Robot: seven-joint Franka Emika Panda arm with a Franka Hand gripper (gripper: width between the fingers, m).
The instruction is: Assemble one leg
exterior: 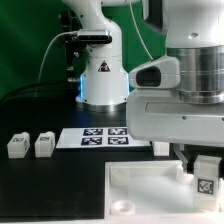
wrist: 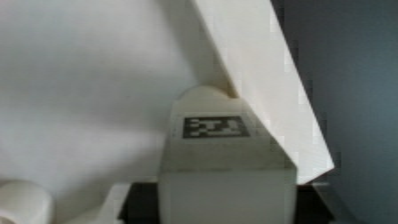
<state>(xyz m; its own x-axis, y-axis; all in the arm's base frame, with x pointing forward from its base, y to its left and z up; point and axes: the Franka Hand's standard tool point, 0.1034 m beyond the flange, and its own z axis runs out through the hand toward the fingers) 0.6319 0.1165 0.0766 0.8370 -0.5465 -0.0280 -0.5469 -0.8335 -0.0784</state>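
Note:
My gripper is shut on a leg, a small white block with a black-and-white tag facing the exterior camera. It hangs over the right part of the large white panel. In the wrist view the held leg runs out from between the dark fingers, and my gripper is shut on its near end. Its far tip lies near the panel's edge; I cannot tell if they touch. A round corner socket shows at the frame edge.
Two more legs stand at the exterior view's left on the black table. The marker board lies behind the panel. Another small white block sits by it. The robot base stands at the back.

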